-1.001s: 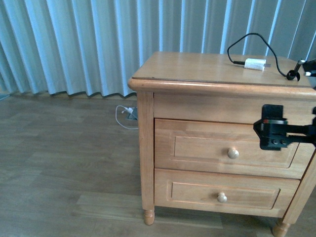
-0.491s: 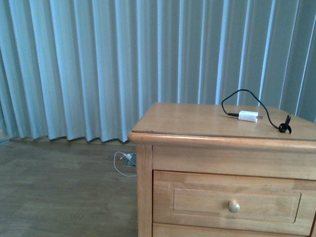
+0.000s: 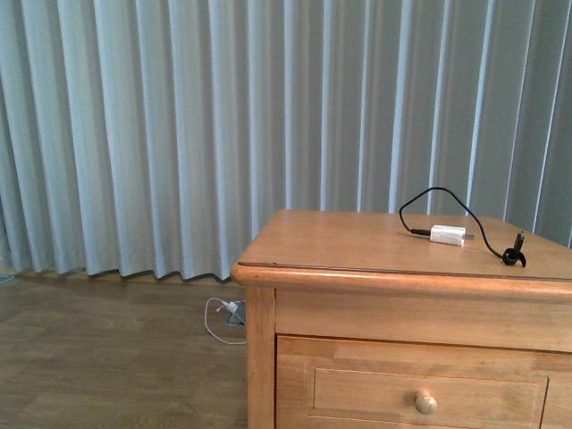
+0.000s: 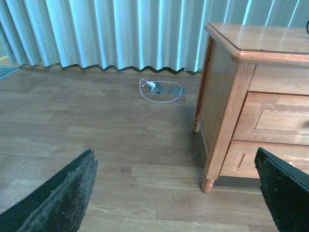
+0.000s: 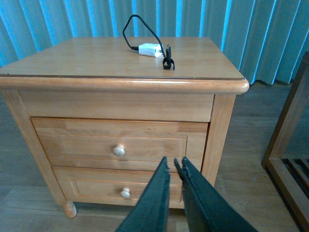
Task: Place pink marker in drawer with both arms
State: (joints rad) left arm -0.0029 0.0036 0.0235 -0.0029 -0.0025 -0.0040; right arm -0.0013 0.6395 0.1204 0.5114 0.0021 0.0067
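The honey-coloured wooden cabinet (image 3: pixel 357 241) stands at the lower right of the front view. Its upper drawer (image 3: pixel 420 389) is closed, with a round wooden knob (image 3: pixel 425 402); it also shows in the right wrist view (image 5: pixel 120 142). No pink marker shows in any view. Neither arm shows in the front view. My right gripper (image 5: pixel 173 164) is shut and empty, in front of the cabinet and apart from it. My left gripper (image 4: pixel 176 193) is open and empty above the floor, to the left of the cabinet (image 4: pixel 231 96).
A white charger plug (image 3: pixel 447 235) with a black cable lies on the cabinet top, also in the right wrist view (image 5: pixel 150 50). A lower drawer (image 5: pixel 123 188) is closed. A white cable (image 4: pixel 159 89) lies on the floor by the curtain. A wooden frame (image 5: pixel 289 145) stands right of the cabinet.
The front view has tilted upward: the cabinet has dropped lower in the picture, the lower drawer has left the view, and the right gripper no longer shows in front of the upper drawer.
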